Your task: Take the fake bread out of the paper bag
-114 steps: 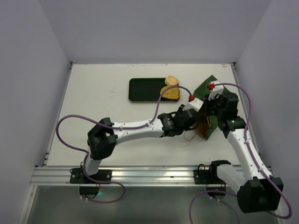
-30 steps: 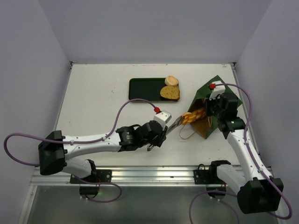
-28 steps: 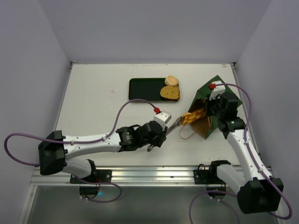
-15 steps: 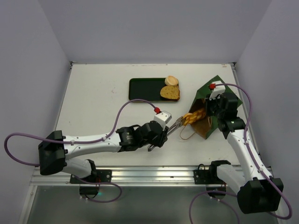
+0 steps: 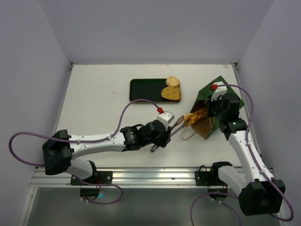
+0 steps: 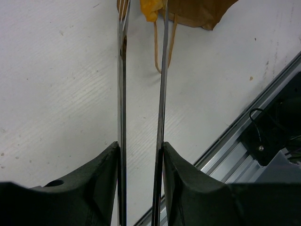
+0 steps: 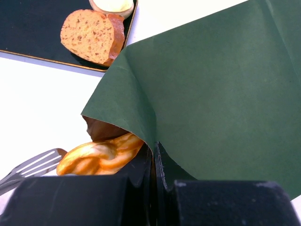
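The dark green paper bag (image 5: 217, 101) lies tipped over at the right, its brown mouth facing left. An orange-yellow braided loaf (image 5: 196, 115) sticks halfway out of the mouth. My right gripper (image 5: 212, 112) is shut on the bag's upper edge (image 7: 154, 153), with the loaf (image 7: 99, 156) just left of it. My left gripper (image 5: 162, 133) is shut on metal tongs (image 5: 177, 124), whose tips reach the loaf's end. In the left wrist view the tong arms (image 6: 162, 84) stand apart, with the loaf's end (image 6: 150, 9) between their tips. The bag's twine handle (image 6: 157, 44) lies on the table.
A flat dark green tray (image 5: 146, 90) lies behind centre, holding a brown toast slice (image 5: 171, 93) and a tan round bun (image 5: 172, 81). Both show in the right wrist view, toast (image 7: 91, 35) and bun (image 7: 113, 4). The table's metal rail (image 5: 150, 176) runs along the near edge.
My left gripper has pulled back from the bag mouth with the tongs, and the braided loaf now sticks out. In the last half second the left arm shifted slightly right. The right arm stayed put.
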`<action>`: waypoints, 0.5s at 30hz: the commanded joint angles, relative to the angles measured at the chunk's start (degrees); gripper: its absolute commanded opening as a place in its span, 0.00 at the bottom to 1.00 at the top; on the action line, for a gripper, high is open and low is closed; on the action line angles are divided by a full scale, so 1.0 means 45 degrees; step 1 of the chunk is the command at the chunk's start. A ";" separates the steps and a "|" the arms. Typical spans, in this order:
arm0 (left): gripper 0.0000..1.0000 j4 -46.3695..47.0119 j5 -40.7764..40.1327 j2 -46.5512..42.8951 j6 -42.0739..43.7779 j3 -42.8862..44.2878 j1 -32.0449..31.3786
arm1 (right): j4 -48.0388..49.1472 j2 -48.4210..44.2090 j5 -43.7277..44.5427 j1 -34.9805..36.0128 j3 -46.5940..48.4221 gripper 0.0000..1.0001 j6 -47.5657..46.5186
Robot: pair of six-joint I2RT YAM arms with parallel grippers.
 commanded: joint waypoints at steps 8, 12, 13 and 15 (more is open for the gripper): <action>0.45 0.0585 0.0265 0.0601 0.0193 0.1199 0.0318 | 0.0810 -0.0216 -0.0064 -0.0061 -0.0035 0.00 -0.0051; 0.45 0.0703 0.0402 0.0640 0.0213 0.1277 0.0337 | 0.0810 -0.0216 -0.0065 -0.0042 -0.0055 0.00 -0.0032; 0.45 0.0664 0.0364 0.0660 0.0233 0.1297 0.0357 | 0.0830 -0.0197 -0.0084 -0.0042 -0.0055 0.00 -0.0032; 0.45 0.0625 0.0324 0.0738 0.0233 0.1336 0.0376 | 0.0830 -0.0216 -0.0084 -0.0061 -0.0055 0.00 -0.0051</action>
